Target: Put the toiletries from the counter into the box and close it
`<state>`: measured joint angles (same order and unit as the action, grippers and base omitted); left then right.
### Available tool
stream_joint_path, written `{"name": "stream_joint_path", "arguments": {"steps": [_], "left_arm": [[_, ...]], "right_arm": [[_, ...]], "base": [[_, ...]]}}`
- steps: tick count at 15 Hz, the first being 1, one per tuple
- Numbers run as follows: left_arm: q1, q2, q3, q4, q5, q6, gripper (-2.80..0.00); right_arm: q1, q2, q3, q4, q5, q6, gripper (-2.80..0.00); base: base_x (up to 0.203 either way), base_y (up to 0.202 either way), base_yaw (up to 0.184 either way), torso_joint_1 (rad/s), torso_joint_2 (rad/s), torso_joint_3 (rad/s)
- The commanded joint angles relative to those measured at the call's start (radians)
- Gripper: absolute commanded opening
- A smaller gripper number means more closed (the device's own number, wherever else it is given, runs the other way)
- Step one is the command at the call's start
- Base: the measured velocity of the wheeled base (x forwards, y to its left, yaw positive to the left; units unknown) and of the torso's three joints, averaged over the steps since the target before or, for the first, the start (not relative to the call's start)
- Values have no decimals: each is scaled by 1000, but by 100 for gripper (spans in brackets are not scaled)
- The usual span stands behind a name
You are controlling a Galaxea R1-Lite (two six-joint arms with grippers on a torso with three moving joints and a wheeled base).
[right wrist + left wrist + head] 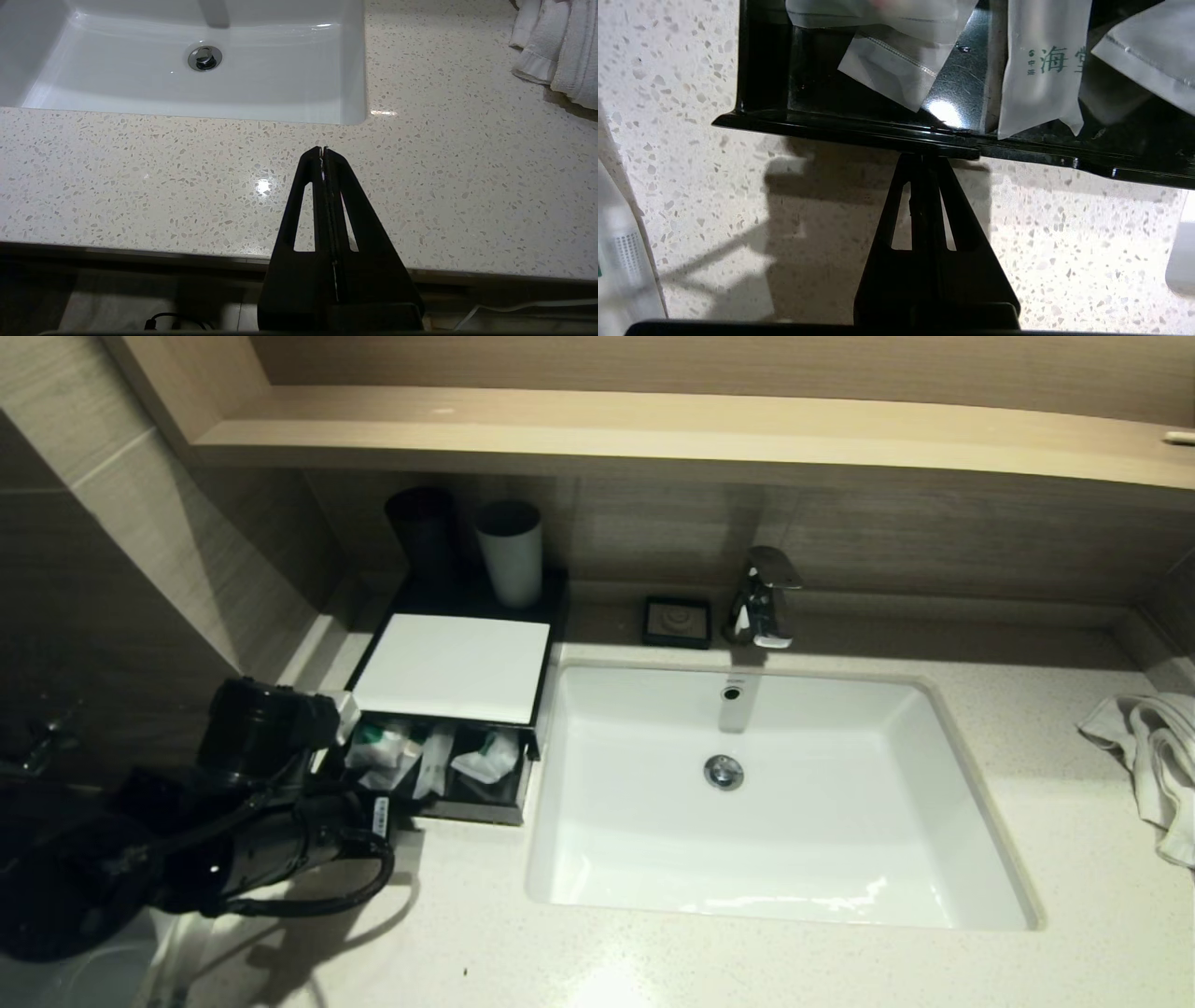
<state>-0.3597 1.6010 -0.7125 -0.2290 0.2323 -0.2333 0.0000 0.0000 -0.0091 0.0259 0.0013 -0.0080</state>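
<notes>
The black box (453, 667) with a white top panel stands left of the sink, its front drawer (467, 807) pulled out. Several whitish toiletries packets (387, 756) lie inside the drawer, one of them long with green print (1043, 70). My left gripper (924, 158) is shut with nothing in it, its tips pressed against the drawer's front rim (859, 130). In the head view my left arm (280, 821) reaches in from the lower left. My right gripper (323, 150) is shut and empty above the counter (187, 186), near its front edge.
The white sink basin (775, 803) takes up the middle, with a faucet (764, 597) and a small black soap dish (677, 621) behind it. A black cup (425, 532) and a white cup (511, 551) stand on the back part of the box's top. A white towel (1153, 756) lies far right.
</notes>
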Motion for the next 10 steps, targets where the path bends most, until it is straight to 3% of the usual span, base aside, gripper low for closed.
{"name": "stream_joint_path", "arguments": {"steps": [1, 10], "left_arm": [[11, 27, -22, -9, 2, 0, -280], [32, 52, -91, -11, 4, -1, -280]], "right_arm": [[0, 0, 0, 0, 0, 0, -280], [0, 0, 0, 0, 0, 0, -280]], "base": [[0, 0, 0, 0, 0, 0], [0, 0, 0, 0, 0, 0]]}}
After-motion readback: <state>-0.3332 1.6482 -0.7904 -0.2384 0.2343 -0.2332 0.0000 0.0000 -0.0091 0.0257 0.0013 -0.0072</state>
